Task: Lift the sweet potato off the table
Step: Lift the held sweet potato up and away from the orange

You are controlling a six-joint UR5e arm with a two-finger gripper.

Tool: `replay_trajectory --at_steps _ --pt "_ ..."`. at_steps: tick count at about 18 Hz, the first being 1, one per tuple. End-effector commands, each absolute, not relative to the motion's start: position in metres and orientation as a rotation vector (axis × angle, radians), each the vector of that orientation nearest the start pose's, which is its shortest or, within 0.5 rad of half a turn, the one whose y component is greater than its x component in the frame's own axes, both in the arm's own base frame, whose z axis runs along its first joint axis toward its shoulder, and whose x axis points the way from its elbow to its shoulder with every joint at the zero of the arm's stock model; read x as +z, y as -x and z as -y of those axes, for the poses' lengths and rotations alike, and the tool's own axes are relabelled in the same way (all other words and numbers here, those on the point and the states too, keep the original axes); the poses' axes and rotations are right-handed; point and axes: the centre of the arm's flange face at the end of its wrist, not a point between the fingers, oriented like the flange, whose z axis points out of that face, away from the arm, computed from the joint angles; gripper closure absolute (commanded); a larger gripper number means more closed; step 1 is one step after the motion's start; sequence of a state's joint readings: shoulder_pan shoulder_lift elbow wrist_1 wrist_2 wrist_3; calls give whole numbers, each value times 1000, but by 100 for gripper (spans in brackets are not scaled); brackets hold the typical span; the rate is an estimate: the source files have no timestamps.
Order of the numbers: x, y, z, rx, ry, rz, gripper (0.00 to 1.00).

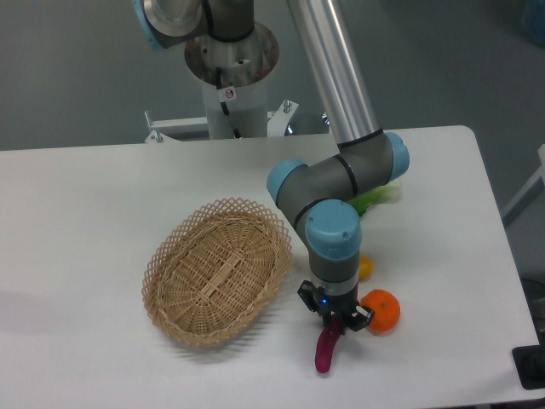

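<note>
The sweet potato (324,352) is a slim magenta-purple piece near the front edge of the white table (102,204). Its upper end is caught between the fingers of my gripper (333,323), which points straight down and is shut on it. The lower end of the sweet potato hangs towards the table front; whether it still touches the surface I cannot tell. The arm's blue-capped wrist (334,234) stands directly above.
A round orange (381,310) sits just right of the gripper. A yellow vegetable (364,267) peeks out behind the wrist, and a green-white vegetable (379,196) lies further back. A woven wicker basket (217,271) stands to the left.
</note>
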State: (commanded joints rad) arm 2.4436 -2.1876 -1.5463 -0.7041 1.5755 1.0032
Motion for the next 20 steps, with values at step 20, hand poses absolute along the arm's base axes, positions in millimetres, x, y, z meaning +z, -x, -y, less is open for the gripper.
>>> replay_trajectory --at_steps 20 --pt "402 527 -372 292 2869 -448 74"
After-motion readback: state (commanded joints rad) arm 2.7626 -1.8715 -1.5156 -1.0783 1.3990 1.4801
